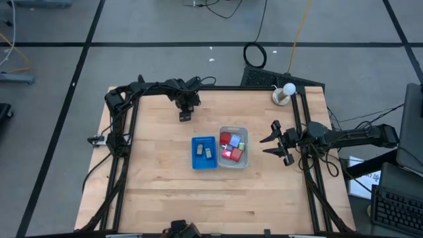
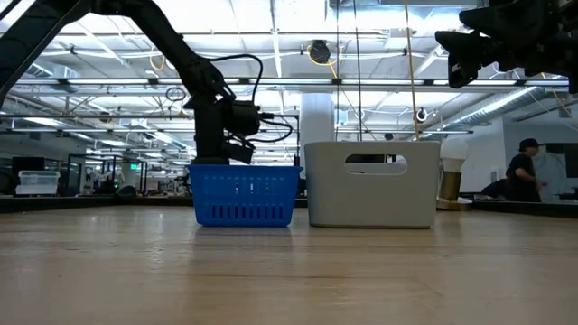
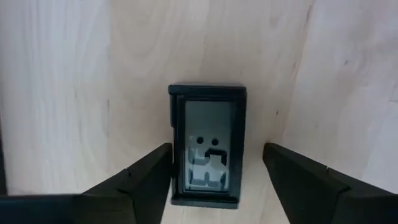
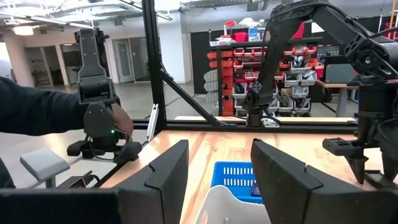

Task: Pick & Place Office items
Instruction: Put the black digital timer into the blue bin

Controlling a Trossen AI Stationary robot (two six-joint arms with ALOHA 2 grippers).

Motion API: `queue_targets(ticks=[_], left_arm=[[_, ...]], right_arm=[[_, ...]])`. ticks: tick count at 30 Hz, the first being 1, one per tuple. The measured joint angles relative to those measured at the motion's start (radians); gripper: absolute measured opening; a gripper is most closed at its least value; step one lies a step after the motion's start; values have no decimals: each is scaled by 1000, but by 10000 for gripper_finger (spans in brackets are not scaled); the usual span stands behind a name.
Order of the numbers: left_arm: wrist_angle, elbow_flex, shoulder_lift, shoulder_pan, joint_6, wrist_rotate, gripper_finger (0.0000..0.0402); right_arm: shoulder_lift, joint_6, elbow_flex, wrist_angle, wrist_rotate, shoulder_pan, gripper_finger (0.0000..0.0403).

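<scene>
Hovering left gripper (image 3: 214, 171), fingers spread either side of a black flat rectangle (image 3: 207, 152) lying on the table (image 1: 158, 185) | right gripper (image 1: 275, 141) parted, empty, raised beside the clear tray (image 1: 243, 134) | other office items (image 1: 231, 146) inside that tray and the blue tray (image 1: 195, 141).

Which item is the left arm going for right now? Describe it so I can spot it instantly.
On the wooden table, look behind the blue ribbed tray, toward the far edge. There a small black flat rectangle with a grey window lies alone on bare wood, between the open left gripper's fingers. Every other item sits in a tray.
</scene>
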Motion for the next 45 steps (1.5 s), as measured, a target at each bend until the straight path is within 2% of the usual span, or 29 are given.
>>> queue_targets(ticks=[11, 14, 19, 25, 31, 38, 45], left_arm=[[2, -1, 0, 1, -25, 13, 154], [9, -1, 0, 1, -70, 6, 152], [12, -1, 0, 0, -124, -16, 173], [10, -4, -36, -1, -136, -8, 148], [25, -2, -165, -2, -145, 128, 148], [12, -3, -343, -9, -151, 240, 148], [44, -54, -508, -29, -163, 438, 148]], right_arm=[[0, 0, 0, 0, 0, 0, 164], [0, 0, 0, 0, 0, 0, 164], [0, 0, 0, 0, 0, 0, 164], [0, 0, 0, -1, 0, 0, 164], [0, 0, 0, -1, 0, 0, 164], [0, 3, 0, -8, 0, 0, 164], [0, 23, 0, -8, 0, 0, 164]])
